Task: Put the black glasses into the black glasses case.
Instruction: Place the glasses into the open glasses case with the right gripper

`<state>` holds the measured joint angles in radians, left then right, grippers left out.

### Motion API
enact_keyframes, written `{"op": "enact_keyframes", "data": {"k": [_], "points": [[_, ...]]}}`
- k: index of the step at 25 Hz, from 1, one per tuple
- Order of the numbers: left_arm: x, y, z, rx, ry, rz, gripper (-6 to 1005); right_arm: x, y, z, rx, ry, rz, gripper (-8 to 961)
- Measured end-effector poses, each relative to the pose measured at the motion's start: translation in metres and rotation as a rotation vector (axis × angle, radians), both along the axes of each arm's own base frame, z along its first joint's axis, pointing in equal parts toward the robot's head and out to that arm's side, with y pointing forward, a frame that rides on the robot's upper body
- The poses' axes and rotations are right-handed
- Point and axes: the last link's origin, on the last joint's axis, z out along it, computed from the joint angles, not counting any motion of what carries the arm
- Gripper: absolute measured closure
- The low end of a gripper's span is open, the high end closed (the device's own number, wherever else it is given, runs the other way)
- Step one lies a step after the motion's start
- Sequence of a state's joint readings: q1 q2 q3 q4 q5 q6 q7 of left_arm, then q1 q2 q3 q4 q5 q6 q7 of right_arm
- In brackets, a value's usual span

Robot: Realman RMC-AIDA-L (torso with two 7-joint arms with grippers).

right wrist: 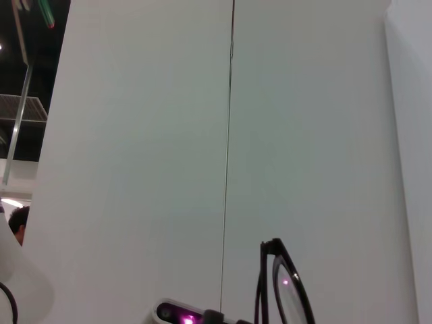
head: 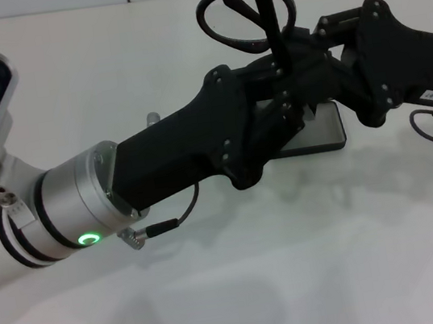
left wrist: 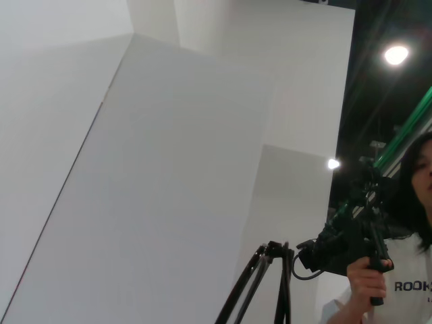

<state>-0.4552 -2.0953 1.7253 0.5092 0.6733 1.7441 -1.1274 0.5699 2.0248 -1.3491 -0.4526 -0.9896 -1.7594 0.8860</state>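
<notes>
Both arms meet above the middle of the white bench (head: 222, 308), toward its far edge. The left pincer (head: 278, 108) reaches in from the near left corner side, the right pincer (head: 311, 58) from the right edge, and their black bodies overlap so closely that the fingers cannot be told apart; whether either is clenched or released cannot be told. The black glasses (head: 247, 15) stand upright above the meeting point, lifted clear of the bench, one lens ring tilted toward the far edge and the folded temple arms running down into the pincers. Whether both pincers grip the frame cannot be told.

The black glasses case (head: 318, 132) lies on the bench directly below the pincers, mostly covered by them; only its right end shows, and whether its lid is up cannot be made out.

The left wrist view shows the frame's thin arms (left wrist: 260, 287) against a white wall, and the right wrist view shows one lens (right wrist: 287, 290) edge-on.
</notes>
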Motion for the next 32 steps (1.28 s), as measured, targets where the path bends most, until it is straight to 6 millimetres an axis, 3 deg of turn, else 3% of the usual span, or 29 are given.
{"op": "enact_keyframes", "data": {"k": [21, 29, 32], "points": [[-0.007, 0.0, 0.004, 0.017, 0.012, 0.005, 887, 0.005, 0.009, 0.004, 0.064, -0.037, -0.037, 889], [-0.041, -0.002, 0.044, 0.124, -0.024, 0.075, 887, 0.019, -0.002, 0.033, 0.137, -0.12, -0.052, 885], [-0.055, -0.009, 0.066, 0.18, -0.058, 0.081, 887, 0.022, -0.01, 0.033, 0.134, -0.228, -0.056, 883]]}}
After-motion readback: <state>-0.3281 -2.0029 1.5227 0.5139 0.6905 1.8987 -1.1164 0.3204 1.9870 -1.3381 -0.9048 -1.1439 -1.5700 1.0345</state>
